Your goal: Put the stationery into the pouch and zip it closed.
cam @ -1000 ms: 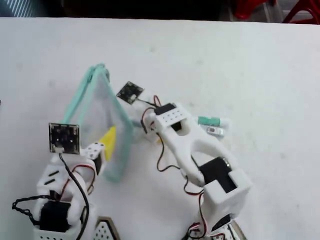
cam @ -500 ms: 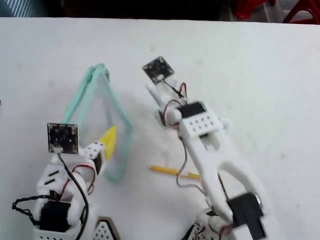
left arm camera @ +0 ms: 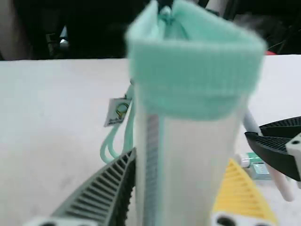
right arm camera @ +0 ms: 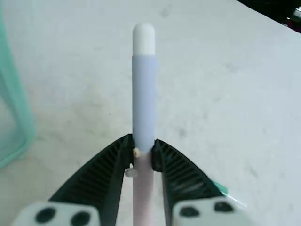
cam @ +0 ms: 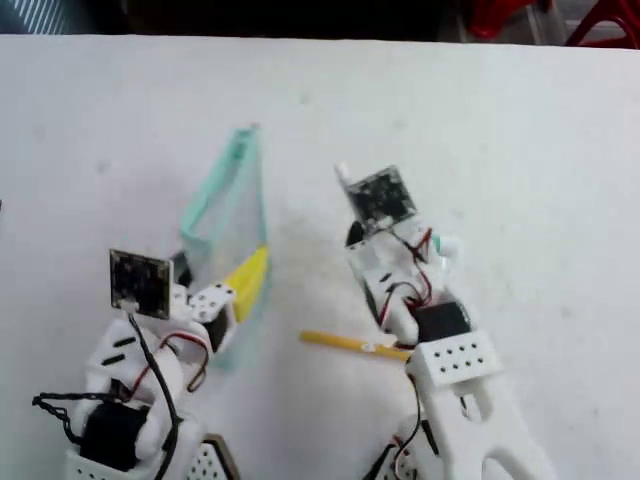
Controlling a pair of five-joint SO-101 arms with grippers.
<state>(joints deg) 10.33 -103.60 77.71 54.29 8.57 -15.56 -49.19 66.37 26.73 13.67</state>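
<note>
The left gripper (left arm camera: 183,162) is clamping hard on the pouch (cam: 228,215), with the grey finger (left arm camera: 101,197) pressing one face and the yellow finger (left arm camera: 240,193) pressing the other. The pouch is standing upright on the white table (cam: 520,120), and in the high view its teal edge is running up toward 12 o'clock. At the pouch's 3 o'clock, and apart from it, the right gripper (right arm camera: 141,153) is pinching a pale blue pen (right arm camera: 143,89). Its fingers are drawn in narrow around the barrel, and the white cap is poking out ahead toward 11 o'clock. The yellow pencil (cam: 345,342) is lying flat on the table at the pouch's 5 o'clock, slipping under the right arm. A green-and-white stick (left arm camera: 254,162) is lying on the table at the right arm's 3 o'clock.
</note>
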